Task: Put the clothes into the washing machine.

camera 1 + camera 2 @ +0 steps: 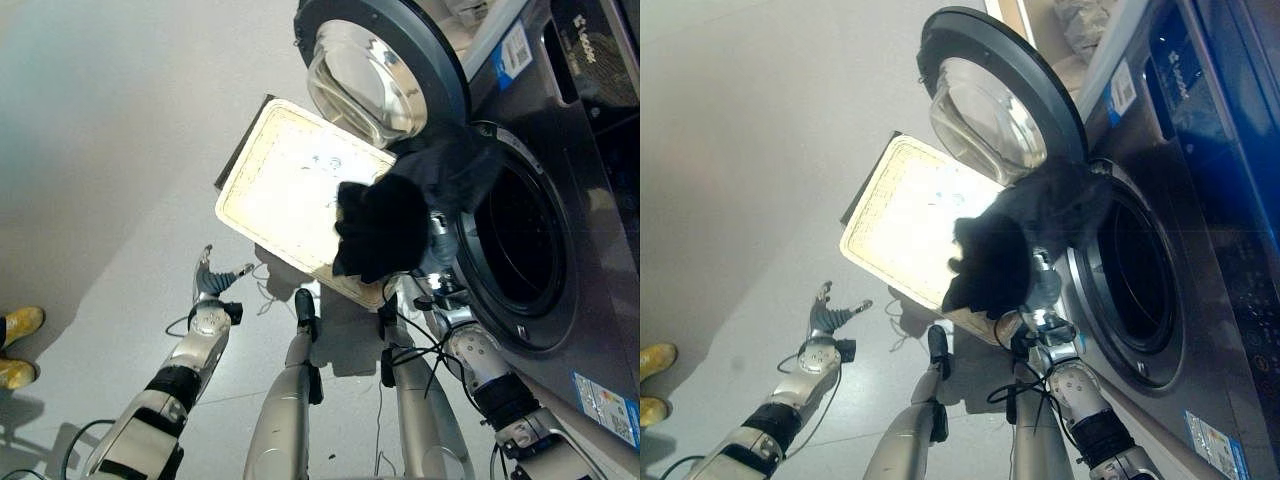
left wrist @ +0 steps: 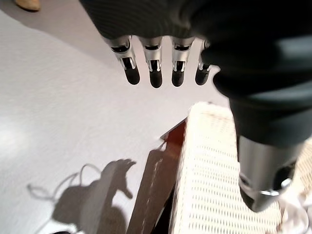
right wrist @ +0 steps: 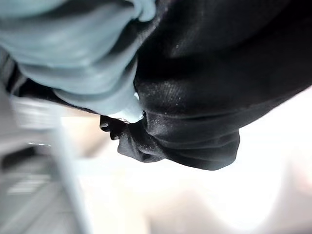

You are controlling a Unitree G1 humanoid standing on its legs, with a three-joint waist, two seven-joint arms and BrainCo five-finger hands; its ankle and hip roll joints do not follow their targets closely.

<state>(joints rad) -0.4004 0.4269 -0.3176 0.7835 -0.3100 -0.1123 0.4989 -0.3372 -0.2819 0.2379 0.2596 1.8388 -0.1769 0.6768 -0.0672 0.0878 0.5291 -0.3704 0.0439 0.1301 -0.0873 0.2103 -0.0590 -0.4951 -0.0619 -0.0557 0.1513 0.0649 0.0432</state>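
Dark clothes [image 1: 385, 232], centre of the frame, hang bunched from the right hand [image 1: 1042, 290] at the rim of the washer [image 1: 560, 200] drum opening [image 1: 520, 255]; part of the cloth drapes over the upper rim of the opening, the rest dangles outside in front of the pale basket [image 1: 290, 190]. In the right wrist view black cloth and the hand's grey-blue thumb hide the fingers, so whether they are curled on the cloth cannot be told. The left hand [image 1: 210, 290], lower left, hangs over the floor [image 1: 100, 150] with fingers straight and spread, holding nothing. The round door [image 1: 375, 70] stands swung aside at upper centre. A person's yellow shoes [image 1: 18, 345] show at the left edge.

Judged step: feeding the bundle through the opening. To do it well, the hand should carry the cloth deep past the rim before letting go, so that the hanging part follows in and nothing snags on the seal or falls to the floor.

Stickers [image 1: 605, 405] and panel print are on the washer front; none is read off here.
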